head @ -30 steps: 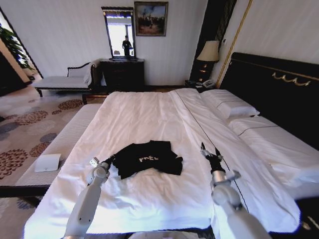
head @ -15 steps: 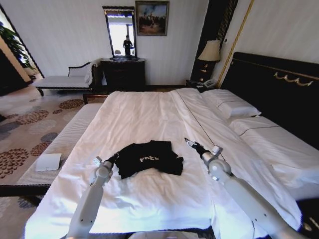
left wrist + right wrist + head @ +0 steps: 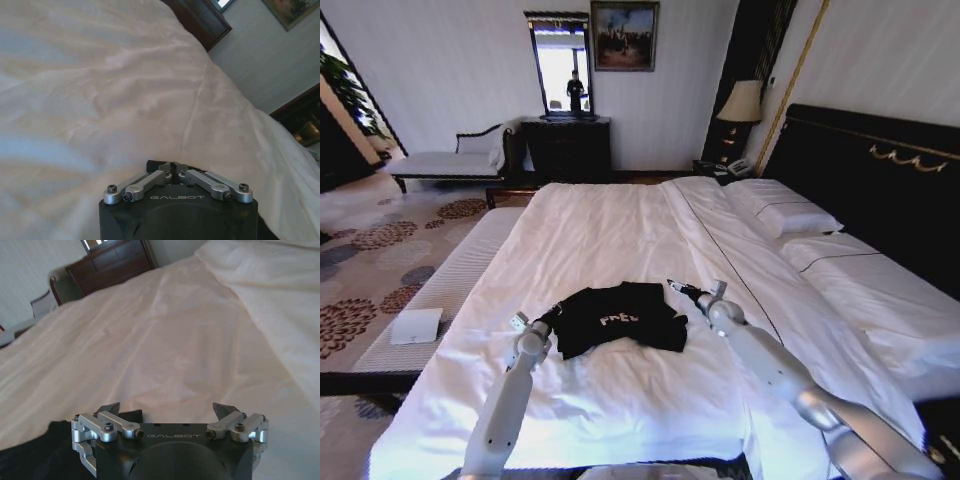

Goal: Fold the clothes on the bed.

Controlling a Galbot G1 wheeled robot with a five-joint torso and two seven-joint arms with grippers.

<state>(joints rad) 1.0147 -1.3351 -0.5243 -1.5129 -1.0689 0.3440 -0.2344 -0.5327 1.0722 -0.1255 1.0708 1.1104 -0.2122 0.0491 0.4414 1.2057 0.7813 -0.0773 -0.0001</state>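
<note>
The clothes, a black T-shirt (image 3: 620,318) with white chest lettering, lie crumpled on the near middle of the bed (image 3: 620,230), which is white-sheeted. My left gripper (image 3: 552,313) sits at the shirt's left edge. In the left wrist view that gripper (image 3: 172,165) is shut, with a bit of dark cloth (image 3: 153,163) at its tips. My right gripper (image 3: 678,289) hovers at the shirt's far right corner. It stands open (image 3: 168,410) over the sheet, and the black shirt (image 3: 30,455) shows beside one finger.
Pillows (image 3: 785,215) and a black headboard (image 3: 880,170) lie to the right. A pale bench (image 3: 445,285) carrying a white box (image 3: 415,325) runs along the bed's left side. A dark dresser (image 3: 565,150), a chaise (image 3: 450,162) and a lamp (image 3: 740,102) stand beyond.
My right arm has swung left and forward, from beside the bed's seam to the shirt's right corner. The left gripper has edged slightly toward the shirt.
</note>
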